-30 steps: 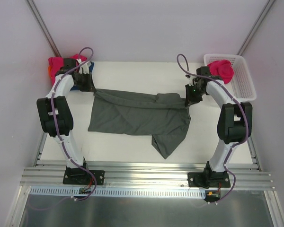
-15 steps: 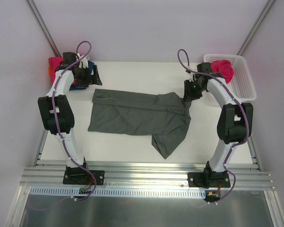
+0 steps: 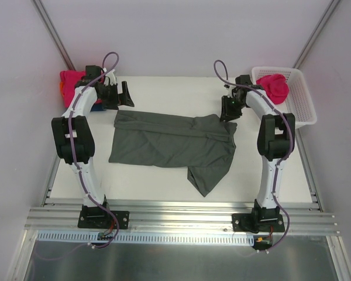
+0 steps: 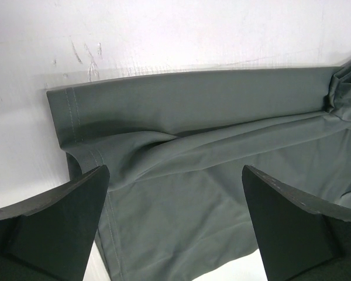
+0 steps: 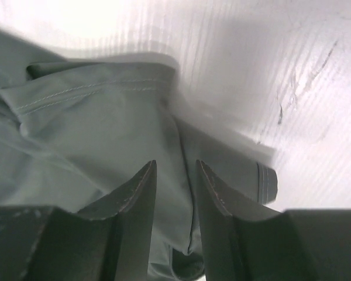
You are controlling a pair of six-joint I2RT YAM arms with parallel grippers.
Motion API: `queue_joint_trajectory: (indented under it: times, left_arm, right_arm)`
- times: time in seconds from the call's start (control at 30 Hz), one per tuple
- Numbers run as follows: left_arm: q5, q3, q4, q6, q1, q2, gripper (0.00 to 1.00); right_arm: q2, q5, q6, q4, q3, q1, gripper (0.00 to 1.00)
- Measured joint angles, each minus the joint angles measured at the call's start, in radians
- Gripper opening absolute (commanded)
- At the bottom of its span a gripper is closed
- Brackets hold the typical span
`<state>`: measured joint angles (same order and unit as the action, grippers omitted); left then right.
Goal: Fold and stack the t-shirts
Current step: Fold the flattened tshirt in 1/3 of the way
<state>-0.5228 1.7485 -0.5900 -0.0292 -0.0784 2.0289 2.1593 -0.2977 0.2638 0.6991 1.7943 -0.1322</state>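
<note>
With the left tool [image 4: 174,172] wide apart and the right tool [image 5: 175,167] narrowly apart, both empty, each should pinch squarely a far corner of the dark grey t-shirt [image 3: 169,143].

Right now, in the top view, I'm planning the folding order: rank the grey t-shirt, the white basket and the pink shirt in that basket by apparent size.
1. grey t-shirt: clearly largest, spread out.
2. white basket.
3. pink shirt: smallest, bunched up inside the basket.

a robotics lab cell: aluminium rails [image 3: 181,212], a white table [image 3: 164,88] and plain pale walls [image 3: 181,35] enclosing it.
</note>
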Motion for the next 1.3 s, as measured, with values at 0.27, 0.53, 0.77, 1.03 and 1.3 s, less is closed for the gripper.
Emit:
queue_joint_trajectory:
  times: [0.27,0.53,0.77,1.03,1.3]
  left_arm:
    - [-0.020,-0.009,-0.001,-0.016,0.000,-0.002,0.97]
    - [-0.021,-0.048,-0.012,-0.016,0.000,-0.013,0.97]
    - [-0.021,-0.055,-0.027,-0.016,0.000,-0.015,0.97]
    - [-0.021,-0.075,-0.029,-0.016,0.000,-0.045,0.96]
    - [-0.022,-0.110,-0.037,-0.017,0.000,-0.079,0.95]
  right_arm:
    - [0.072,-0.002,-0.025,0.002,0.049,-0.013,0.35]
    - [0.083,-0.007,-0.036,-0.002,0.067,-0.027,0.34]
    - [0.117,-0.013,-0.040,-0.011,0.098,-0.027,0.10]
    - [0.106,-0.018,-0.052,-0.018,0.073,-0.027,0.01]
    - [-0.100,-0.026,-0.071,0.004,-0.130,-0.035,0.01]
